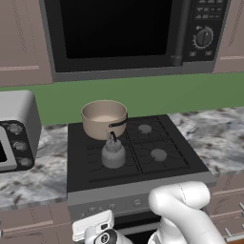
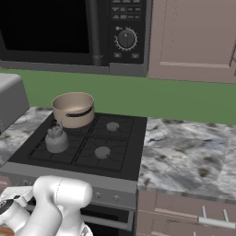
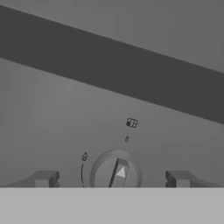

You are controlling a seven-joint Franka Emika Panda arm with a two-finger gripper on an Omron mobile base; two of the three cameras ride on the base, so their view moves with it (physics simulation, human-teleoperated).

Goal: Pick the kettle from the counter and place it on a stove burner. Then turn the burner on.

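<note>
While the small squat grey metal kettle sits upright on the black stove top's front-left burner, the wider tan saucepan stands just behind it at 12 o'clock. Low at the stove's grey front panel, the gripper has its 2 fingertips spread wide, holding nothing, either side of a round grey knob.
</note>
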